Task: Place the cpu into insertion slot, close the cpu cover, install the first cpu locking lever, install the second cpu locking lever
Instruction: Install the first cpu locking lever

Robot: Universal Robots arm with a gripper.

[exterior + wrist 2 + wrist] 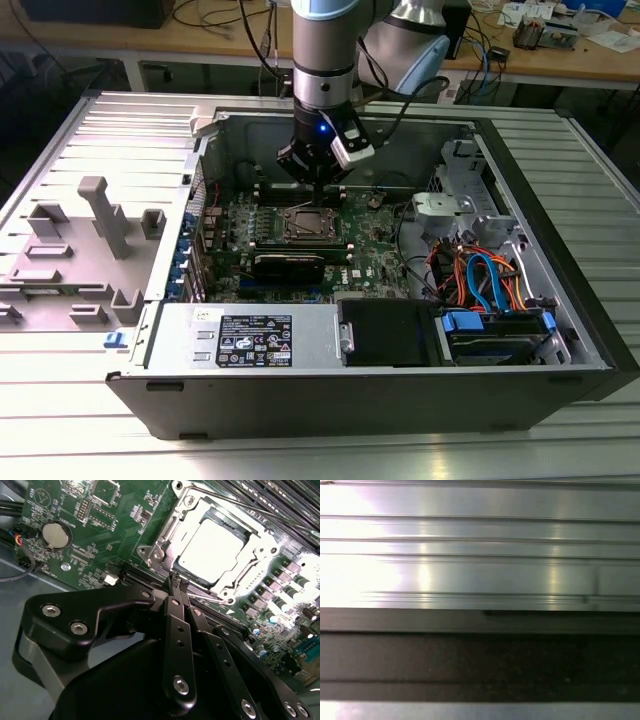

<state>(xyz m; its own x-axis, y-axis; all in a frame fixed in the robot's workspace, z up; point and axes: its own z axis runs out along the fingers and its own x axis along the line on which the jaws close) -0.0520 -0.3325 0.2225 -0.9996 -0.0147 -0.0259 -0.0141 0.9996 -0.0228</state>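
The cpu [212, 547] lies flat in the insertion slot [308, 225] on the green board, its silver top glaring bright. The cpu cover [164, 535], a silver frame, lies down around it with the chip showing through its window. A thin metal lever rod [235, 500] runs along the socket's far side. My gripper [178, 582] is shut, its black fingertips pressed together right at one edge of the socket, near a corner. In the exterior view the gripper [318, 190] hangs just above the socket's back edge, inside the open computer case.
A coin battery [54, 534] sits on the board. The power supply box [255, 340] and drive bay with coloured cables [480, 280] fill the case front. Grey plastic fixtures [100, 215] stand at the exterior view's left. The ribbed aluminium table [480, 555] shows in the first wrist view.
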